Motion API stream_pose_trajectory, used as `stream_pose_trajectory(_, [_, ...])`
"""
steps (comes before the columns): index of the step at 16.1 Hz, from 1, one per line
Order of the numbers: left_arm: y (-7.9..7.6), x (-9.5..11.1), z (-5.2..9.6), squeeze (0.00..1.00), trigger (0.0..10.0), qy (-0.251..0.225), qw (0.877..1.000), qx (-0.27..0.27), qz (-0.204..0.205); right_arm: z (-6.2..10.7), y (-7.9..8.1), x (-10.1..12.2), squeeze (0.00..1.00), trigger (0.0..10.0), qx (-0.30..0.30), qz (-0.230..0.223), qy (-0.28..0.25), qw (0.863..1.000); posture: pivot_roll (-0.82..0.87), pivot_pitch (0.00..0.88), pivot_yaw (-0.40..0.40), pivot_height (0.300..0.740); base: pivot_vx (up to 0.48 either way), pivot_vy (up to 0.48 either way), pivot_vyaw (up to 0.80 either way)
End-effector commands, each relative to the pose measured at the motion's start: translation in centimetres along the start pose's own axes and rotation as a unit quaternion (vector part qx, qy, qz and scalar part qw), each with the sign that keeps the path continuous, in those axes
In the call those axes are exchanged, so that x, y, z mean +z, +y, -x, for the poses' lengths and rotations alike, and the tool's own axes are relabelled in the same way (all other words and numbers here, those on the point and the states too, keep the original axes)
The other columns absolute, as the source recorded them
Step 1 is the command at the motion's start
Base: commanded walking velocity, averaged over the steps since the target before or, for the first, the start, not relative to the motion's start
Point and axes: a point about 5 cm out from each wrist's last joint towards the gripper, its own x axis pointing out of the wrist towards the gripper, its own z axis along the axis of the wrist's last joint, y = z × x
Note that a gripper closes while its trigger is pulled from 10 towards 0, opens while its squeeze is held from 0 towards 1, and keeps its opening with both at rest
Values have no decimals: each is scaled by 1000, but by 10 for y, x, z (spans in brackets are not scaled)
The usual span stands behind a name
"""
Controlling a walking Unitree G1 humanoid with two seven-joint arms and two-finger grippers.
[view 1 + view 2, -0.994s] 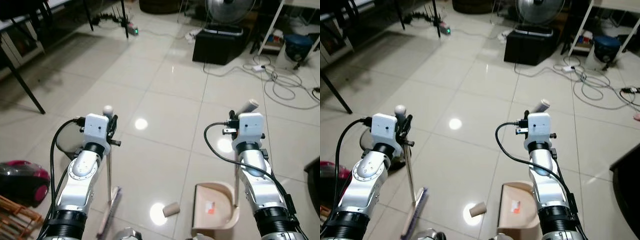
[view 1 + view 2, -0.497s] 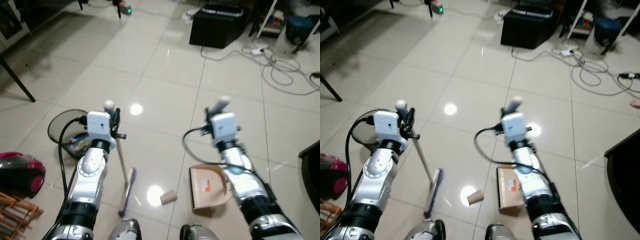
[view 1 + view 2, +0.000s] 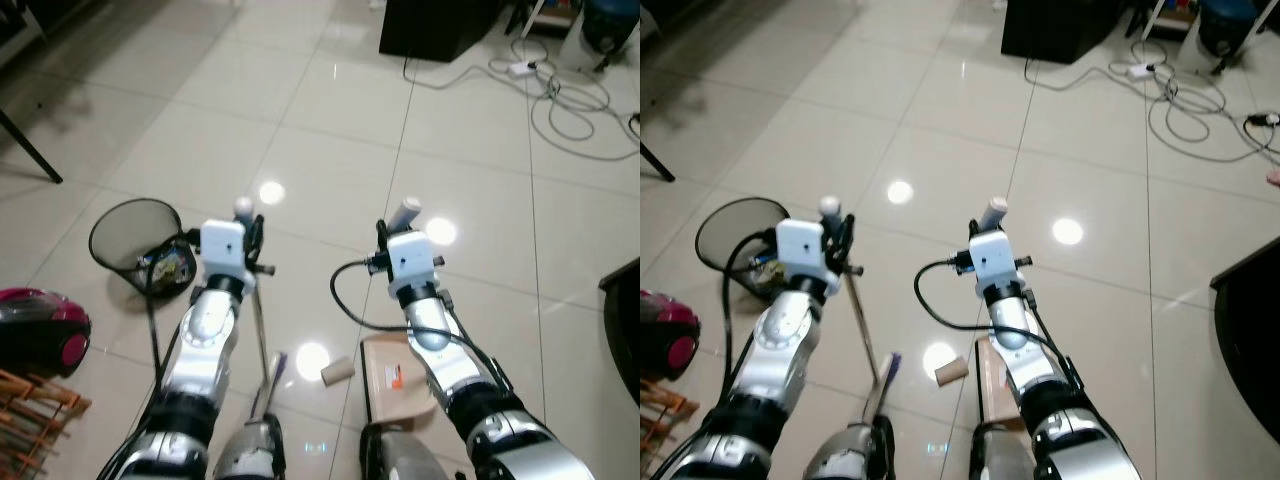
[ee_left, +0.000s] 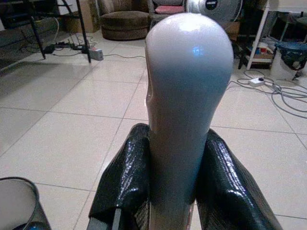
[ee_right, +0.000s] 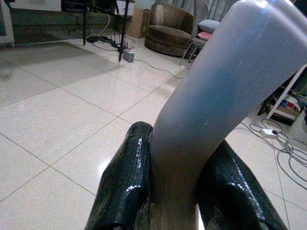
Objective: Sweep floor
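My left gripper (image 3: 251,228) is shut on the grey broom handle (image 4: 184,96), whose rounded tip sticks up past the black fingers (image 4: 125,177). The broom head (image 3: 273,372) rests on the tiles just left of a small cardboard roll (image 3: 337,372). My right gripper (image 3: 393,228) is shut on the grey dustpan handle (image 5: 216,96). The beige dustpan (image 3: 396,385) sits on the floor right of the roll, partly hidden by my right arm.
A black mesh waste basket (image 3: 133,236) with some rubbish stands to the left. A red vacuum cleaner (image 3: 42,335) and a wooden rack (image 3: 35,405) are at the lower left. A black box (image 3: 440,25) and loose cables (image 3: 580,100) lie far ahead.
The view has tilted down and shifted, bringing the waste basket more fully into sight. Both grippers keep their hold. The broom head and dustpan now sit closer to the roll.
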Motion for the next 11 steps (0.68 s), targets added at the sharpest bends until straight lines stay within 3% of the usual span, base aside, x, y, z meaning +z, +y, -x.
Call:
stream_pose_trajectory(1, [-5, -5, 2, 0, 10000, 6, 1000, 6, 20, 6, 4, -9, 0, 10000, -9, -22, 27, 999, 56, 307, 12, 740, 0, 0, 0])
stream_pose_trajectory(5, [-17, 1, -6, 0, 10000, -12, 996, 14, 91, 5, 2, -12, 0, 10000, -27, -49, 39, 998, 50, 310, 16, 740, 0, 0, 0])
stream_pose_trajectory(7, [-28, 10, -15, 0, 10000, -22, 985, 18, 173, 3, 0, -12, 0, 10000, -28, -51, 38, 998, 46, 307, 18, 740, 0, 0, 0])
stream_pose_trajectory(9, [-38, 16, -20, 0, 10000, -31, 974, -2, 223, 2, -3, -11, 0, 10000, -30, -55, 34, 997, 38, 299, 21, 740, 0, 0, 0])
stream_pose_trajectory(11, [-45, 18, -21, 0, 10000, -35, 973, -33, 227, 1, -9, -8, 0, 10000, -35, -65, 22, 997, 28, 287, 21, 740, 0, 0, 0])
